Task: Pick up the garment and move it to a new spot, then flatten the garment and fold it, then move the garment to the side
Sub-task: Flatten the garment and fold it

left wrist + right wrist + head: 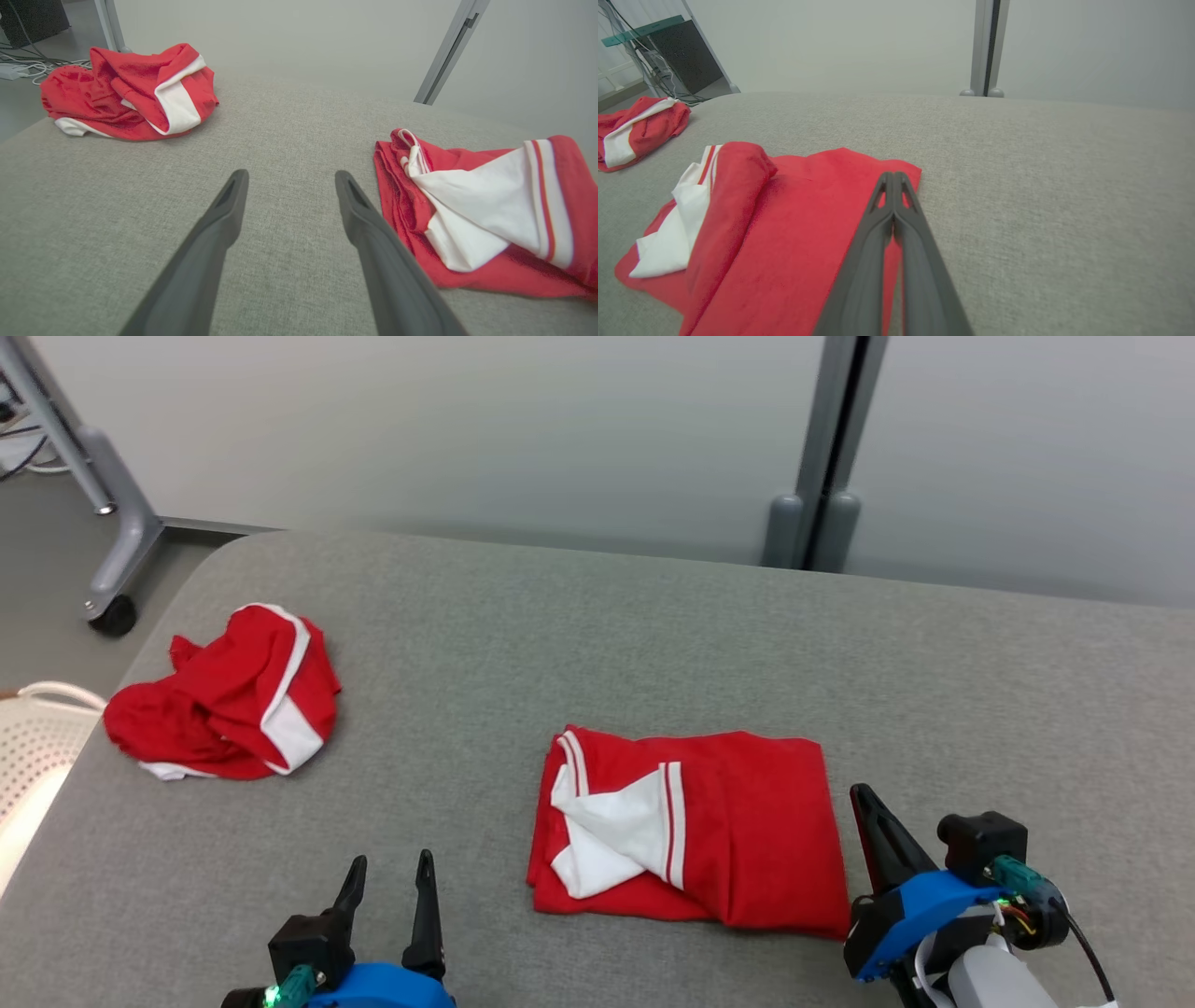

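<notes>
The right gripper [893, 176] points low and flat, its fingers pressed together over the right edge of the folded red garment [738, 821]. The left gripper [390, 866] points forward, fingers spread, with the garment to their right.

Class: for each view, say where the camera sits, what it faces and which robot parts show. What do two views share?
Head view: on the head, facing down at the table; left gripper, right gripper show.
Left wrist view: left wrist, toward the crumpled garment; open fingers show.
Right wrist view: right wrist, over the folded garment; shut fingers show.
Shared by all: both garments.
</notes>
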